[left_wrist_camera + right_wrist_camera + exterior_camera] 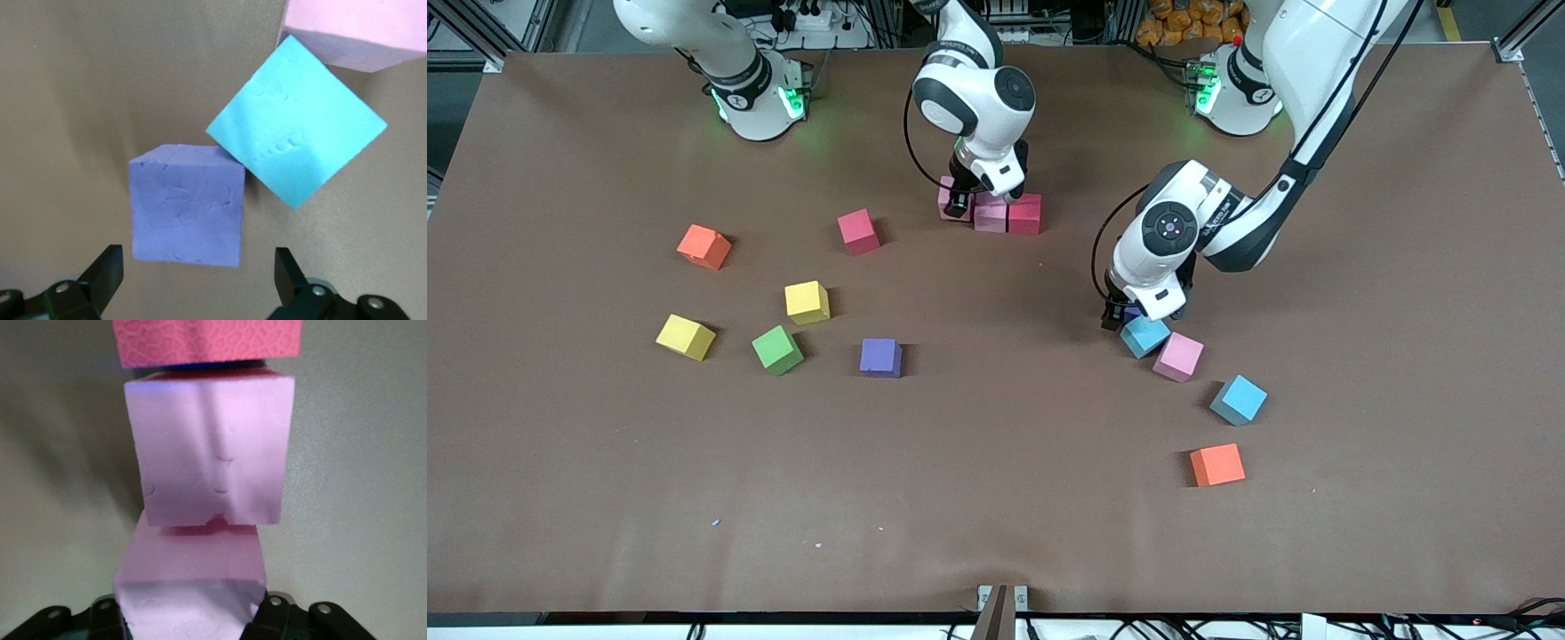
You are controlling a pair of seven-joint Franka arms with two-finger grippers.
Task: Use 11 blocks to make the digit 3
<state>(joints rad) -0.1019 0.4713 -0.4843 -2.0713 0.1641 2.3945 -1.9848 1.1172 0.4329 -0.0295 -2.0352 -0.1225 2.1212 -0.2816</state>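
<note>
A short row of blocks lies near the robots' bases: a pink block (949, 189), a second pink block (990, 214) and a crimson block (1025, 213). My right gripper (958, 206) is shut on the end pink block (190, 587), which touches the second pink one (210, 467); the crimson block (207, 340) follows it. My left gripper (1125, 318) hangs open just over a purple block (187, 207), one finger on each side of it. A light blue block (297, 137) touches that purple block's corner, and a pink block (353, 30) lies beside the blue one.
Loose blocks lie toward the right arm's end: crimson (859, 231), yellow (807, 302), yellow (686, 337), green (777, 349), purple (880, 357) and an orange cube (703, 246). Nearer the camera than the left gripper lie light blue (1144, 336), pink (1178, 356), light blue (1238, 399) and orange (1217, 464) cubes.
</note>
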